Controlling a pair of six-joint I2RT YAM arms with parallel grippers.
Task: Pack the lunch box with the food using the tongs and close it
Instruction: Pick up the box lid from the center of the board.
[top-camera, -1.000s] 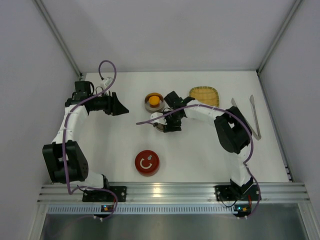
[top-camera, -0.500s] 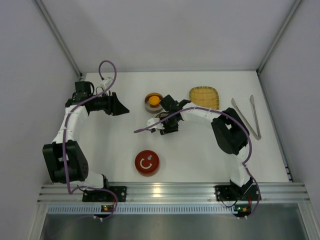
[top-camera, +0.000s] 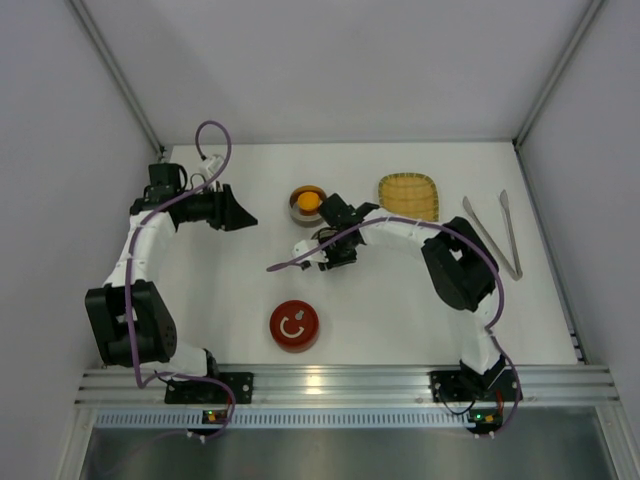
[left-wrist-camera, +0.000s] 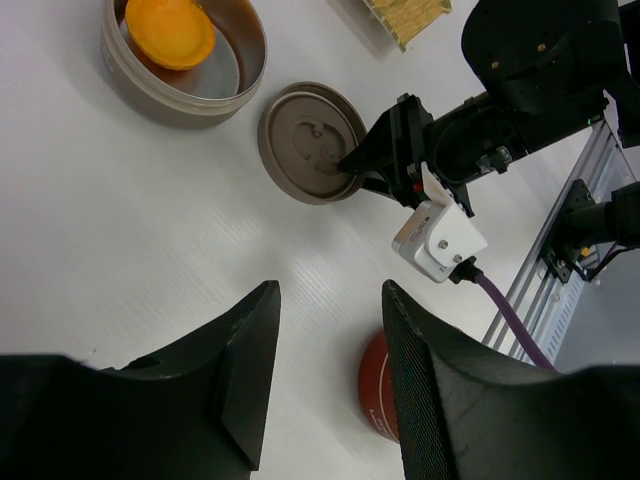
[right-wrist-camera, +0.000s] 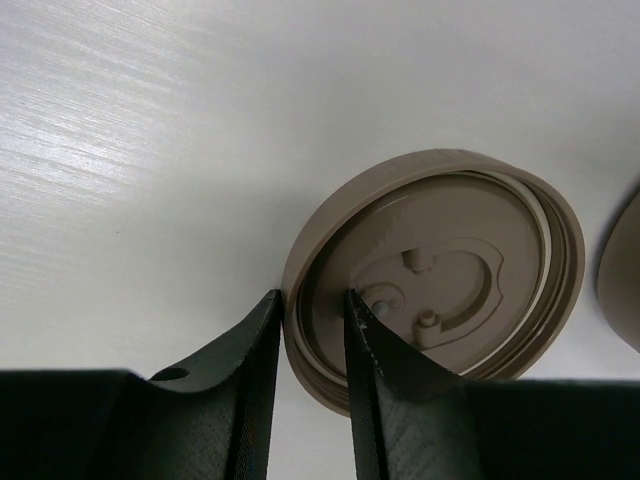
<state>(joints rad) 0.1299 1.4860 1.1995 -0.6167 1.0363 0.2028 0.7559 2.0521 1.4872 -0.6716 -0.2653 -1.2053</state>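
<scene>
The lunch box (top-camera: 297, 207) is a round metal tin at the back centre, with the round orange-yellow food (top-camera: 309, 200) inside it; the left wrist view shows the tin's wall (left-wrist-camera: 150, 95) and the food (left-wrist-camera: 170, 30). Its brown lid (right-wrist-camera: 450, 270) lies upside down beside it on the table (left-wrist-camera: 310, 140). My right gripper (right-wrist-camera: 312, 298) is closing on the lid's rim, one finger outside and one inside. My left gripper (left-wrist-camera: 330, 300) hovers open and empty at the left (top-camera: 245, 217). The silver tongs (top-camera: 491, 236) lie at the far right.
A woven yellow tray (top-camera: 408, 193) sits right of the tin. A red round tin (top-camera: 294, 326) stands near the front centre, also seen below my left fingers (left-wrist-camera: 375, 395). The right arm's purple cable (top-camera: 290, 262) trails over the table.
My right gripper has shifted slightly left onto the brown lid, and its jaws have narrowed around the rim. The left arm has stayed where it was.
</scene>
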